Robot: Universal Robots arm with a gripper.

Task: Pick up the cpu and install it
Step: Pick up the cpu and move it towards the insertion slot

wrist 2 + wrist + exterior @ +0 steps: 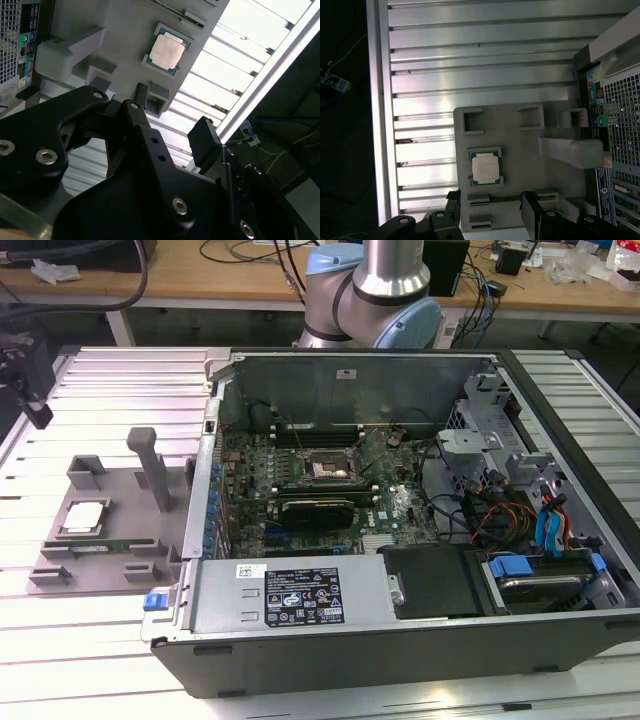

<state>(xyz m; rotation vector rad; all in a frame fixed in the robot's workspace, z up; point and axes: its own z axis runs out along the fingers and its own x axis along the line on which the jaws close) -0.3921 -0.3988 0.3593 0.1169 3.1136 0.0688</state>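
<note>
Gripper [492, 216]: jaws spread, empty, hanging over a grey tray [520, 145]. The cpu [485, 167] lies flat in a tray recess. Probably light, stiff and fragile underneath, so grip opposite edges. Beyond, the open computer case [400, 650]; its socket [325, 468] looks vacant.

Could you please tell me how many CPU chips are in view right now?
1. The cpu lies in a square recess of the grey holder, beside the open computer case on the exterior view's left. Another could be hidden inside the case.
</note>
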